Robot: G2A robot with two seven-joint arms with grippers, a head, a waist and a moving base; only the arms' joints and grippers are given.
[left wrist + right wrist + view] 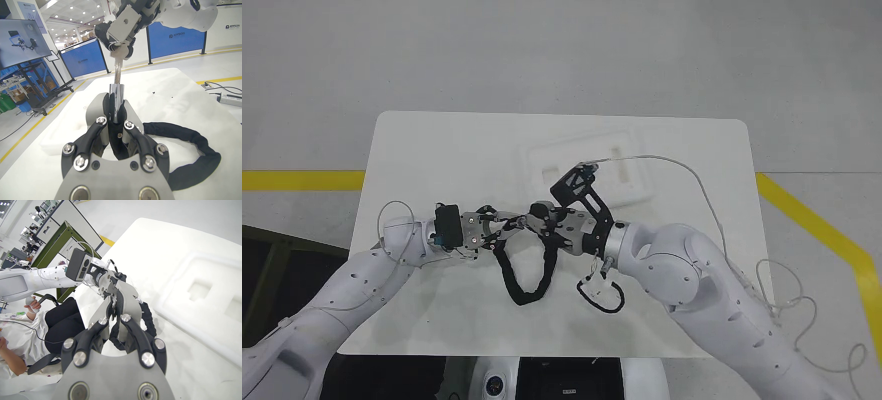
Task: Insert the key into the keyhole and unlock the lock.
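Observation:
The lock is a chrome cylinder point(117, 98) on a black fabric-covered cable loop point(523, 282) that hangs above the white table point(442, 150). My left gripper point(115, 101) is shut on the cylinder and holds it above the table's middle point(492, 227). A silver key point(118, 69) stands in line with the cylinder, its tip in the keyhole at the cylinder's end. My right gripper point(540, 219) faces the left one and is shut on the key's head point(113, 307). In the left wrist view the right gripper point(121, 44) shows just beyond the lock.
A white foam tray point(587, 165) with shallow pockets lies at the back of the table, just behind the grippers. A thin white cable point(682, 165) arcs over the back right. A small black cable loop point(602, 296) hangs by the right forearm.

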